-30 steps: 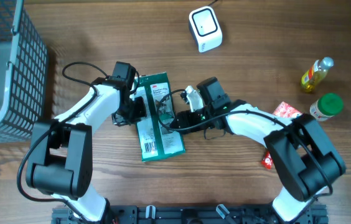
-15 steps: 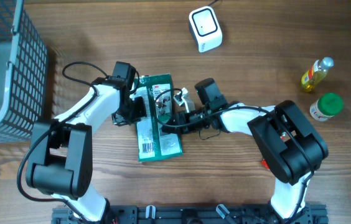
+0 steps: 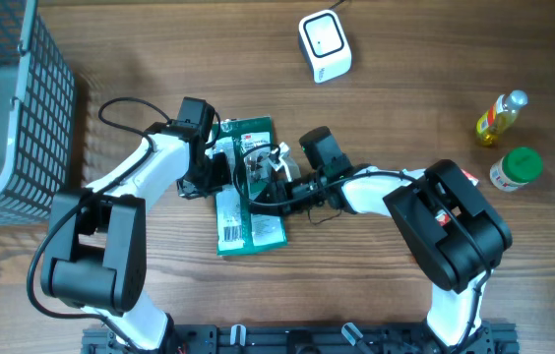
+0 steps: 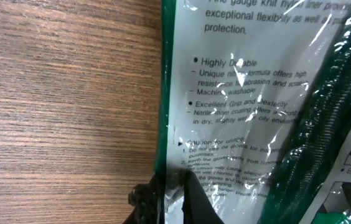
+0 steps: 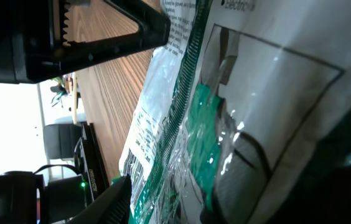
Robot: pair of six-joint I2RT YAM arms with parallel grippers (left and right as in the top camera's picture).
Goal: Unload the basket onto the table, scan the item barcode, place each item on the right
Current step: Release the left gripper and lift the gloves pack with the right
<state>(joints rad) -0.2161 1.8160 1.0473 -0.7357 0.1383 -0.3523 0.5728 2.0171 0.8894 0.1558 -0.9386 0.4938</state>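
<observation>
Overhead view: glove packet (image 3: 248, 187) lies flat on the wooden table (image 3: 405, 295), long axis roughly toward and away from the robot, between the two arms. White scanner (image 3: 324, 44) sits well apart, toward the far edge. Barcode-like block of print (image 3: 232, 233) shows near the packet's near end, facing up.

Left gripper (image 3: 216, 169): jaws closed, fingertips at the packet's left edge. Left wrist view shows a dark fingertip overlapping the film border there, so it reads as a pinch on the edge.

Right gripper (image 3: 276, 175): at the packet's right side, over the printed panel. Right wrist view shows a toothed finger above and another below with packet between them. They are part open, not yet clamped on it.

Handling judgement:
- Packet looks light and thin: clear crinkled film over a printed insert and soft gloves. Glare and wrinkles suggest a slick, floppy skin.
- Likely to sag or fold if lifted by one edge only; a two-sided hold should keep it flatter.
- Not fragile, though the film may slide between smooth pads, and a hard squeeze may crease the code panel.
- Best hold, as judged: the long side edges near mid-length, clear of the print block so no finger covers it.

Step in hand, as judged: securing the packet for a lift toward the scanner; scan not yet done.

Bottle (image 3: 501, 116) and green-capped jar (image 3: 514, 169) stand far right; mesh basket (image 3: 22, 108) far left.
</observation>
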